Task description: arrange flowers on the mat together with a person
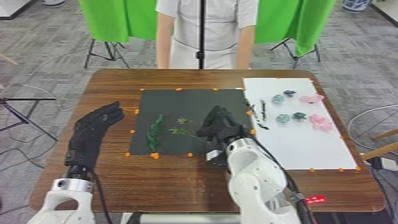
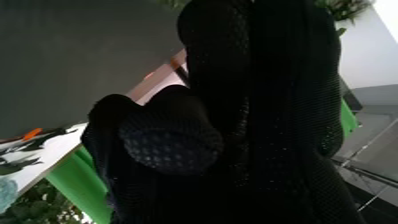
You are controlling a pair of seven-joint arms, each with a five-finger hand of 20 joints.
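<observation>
- We seem mid-arrangement: our right robot hand [image 1: 214,130], fingers nearly closed, grip unclear, sits at three o'clock of the sprigs [image 1: 179,131] on the mat [image 1: 178,101].
- Next, we likely need pink flowers [image 1: 321,123], at three o'clock.

Beyond the right hand's fingers [image 1: 216,119], green cloths [image 1: 298,22] hang on both sides of an upright black pole [image 1: 201,54], above grey floor [image 1: 53,45]. To their right stand a blue-and-white pot [image 1: 355,4] and, nearer, pale wooden furniture [image 1: 381,151].

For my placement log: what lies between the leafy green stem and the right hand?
In the head view, thin yellow-green sprigs show against the dark mat, stems running toward the right hand.
</observation>
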